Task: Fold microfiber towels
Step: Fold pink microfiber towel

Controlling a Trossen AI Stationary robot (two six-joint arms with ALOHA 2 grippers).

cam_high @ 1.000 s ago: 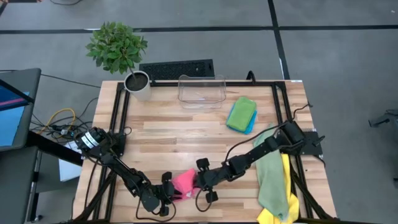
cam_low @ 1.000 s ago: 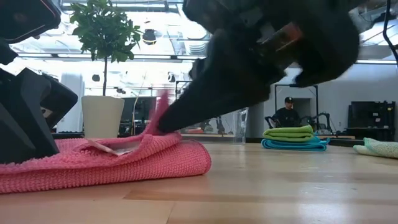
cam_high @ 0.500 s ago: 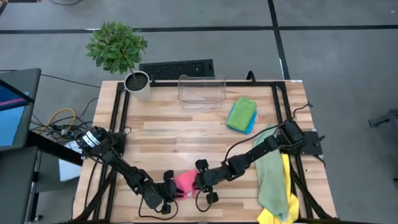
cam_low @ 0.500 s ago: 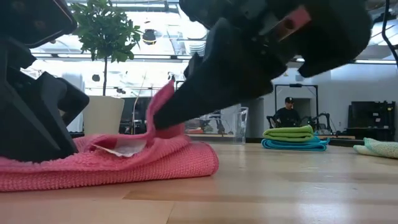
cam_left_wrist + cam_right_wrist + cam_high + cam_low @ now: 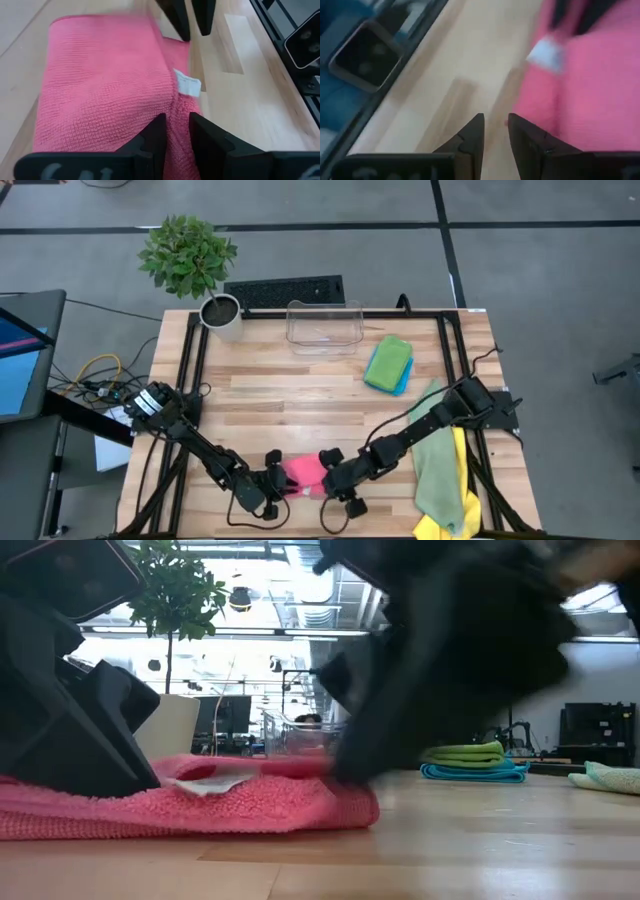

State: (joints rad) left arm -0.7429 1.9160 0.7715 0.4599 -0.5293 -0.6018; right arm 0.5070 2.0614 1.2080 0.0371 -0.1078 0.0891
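The pink towel lies flat near the table's front edge, a white tag on its top. My left gripper is at its left end, shut on it. My right gripper stands at the towel's right end over bare wood, its fingers a narrow gap apart with nothing between them. A folded green towel rests on a blue one at the back right. A pale sage towel and a yellow one lie over the right edge. My left gripper pinches the pink towel's left end between its two fingers, a little short of the white tag. The fingers slant down from the table's left. The towel lies flat on the wood; how many layers are pinched I cannot tell. My right gripper is blurred at the towel's right end; whether it touches the towel I cannot tell.
A clear plastic bin stands at the back middle, a potted plant at the back left, a keyboard behind the table. Black rails run along the table's sides. Bare wood lies between the pink towel and the bin.
My right gripper had a flap of the pink towel raised; it has let go and drawn back toward the table's near right. The flap has come down flat on the rest of the towel, whose right end now reaches a little farther right.
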